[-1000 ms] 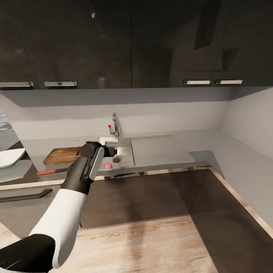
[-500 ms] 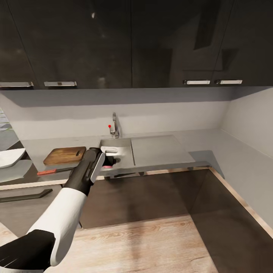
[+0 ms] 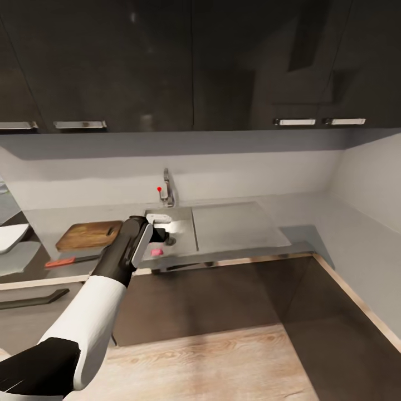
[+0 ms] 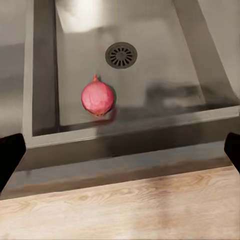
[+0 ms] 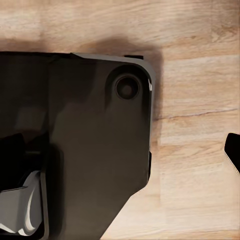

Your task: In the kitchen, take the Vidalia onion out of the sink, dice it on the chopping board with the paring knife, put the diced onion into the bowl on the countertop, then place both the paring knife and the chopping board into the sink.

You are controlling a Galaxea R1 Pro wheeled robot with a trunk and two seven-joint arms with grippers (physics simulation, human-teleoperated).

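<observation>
Beyond the open tool, the onion.

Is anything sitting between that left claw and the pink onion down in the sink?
Nothing visible does. The onion lies alone on the sink floor near the drain, and the left gripper, fingers spread wide, hangs above the front rim.

We see a brushed steel sink with a soft sheen, a smooth, slightly glossy pink-red onion, a matt wooden chopping board, glossy dark cabinet doors and a pale wood-grain floor.
</observation>
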